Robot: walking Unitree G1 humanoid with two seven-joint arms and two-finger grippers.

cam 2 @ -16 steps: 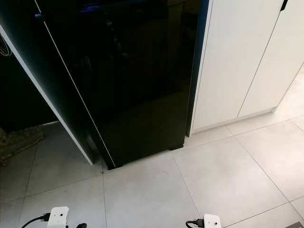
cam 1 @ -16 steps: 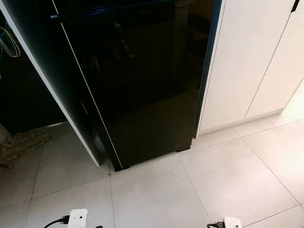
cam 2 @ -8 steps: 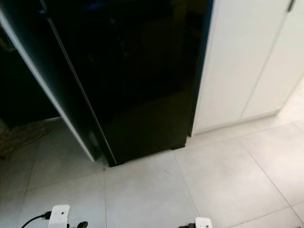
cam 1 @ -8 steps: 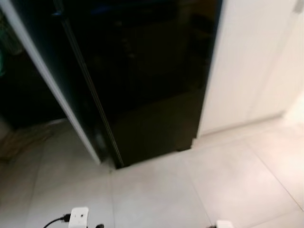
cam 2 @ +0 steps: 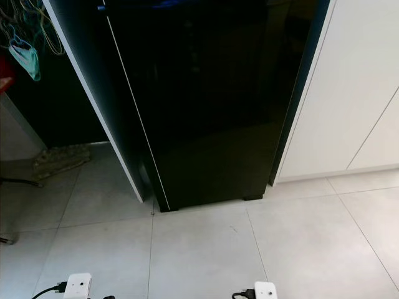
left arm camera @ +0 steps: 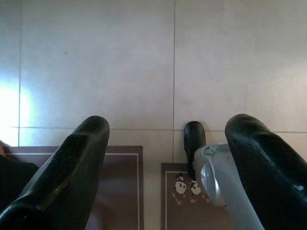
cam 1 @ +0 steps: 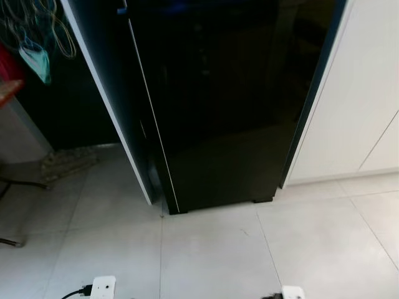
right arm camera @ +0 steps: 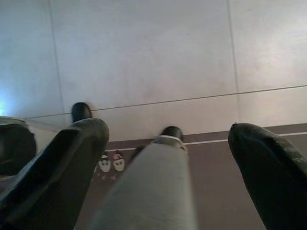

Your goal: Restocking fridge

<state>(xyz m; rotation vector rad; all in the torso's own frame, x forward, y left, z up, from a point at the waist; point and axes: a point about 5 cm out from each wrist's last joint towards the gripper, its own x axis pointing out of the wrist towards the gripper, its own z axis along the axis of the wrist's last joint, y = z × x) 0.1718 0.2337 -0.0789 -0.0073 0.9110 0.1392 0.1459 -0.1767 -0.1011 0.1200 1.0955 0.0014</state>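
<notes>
Both grippers hang idle, fingers spread and empty. Head views have swung left since a second ago — the glossy black fridge door [cam 1: 230,106] sits centred ahead, shut. Left gripper [left arm camera: 168,158] and right gripper [right arm camera: 165,158] face pale floor tiles [right arm camera: 144,52] — approach underway, I judge.

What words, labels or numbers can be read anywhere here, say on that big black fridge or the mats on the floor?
None can be read.
The black fridge door is plain, glossy, with no visible label.
The white cabinet fronts are blank.
The brown mat bears small cartoon figures, no letters.
</notes>
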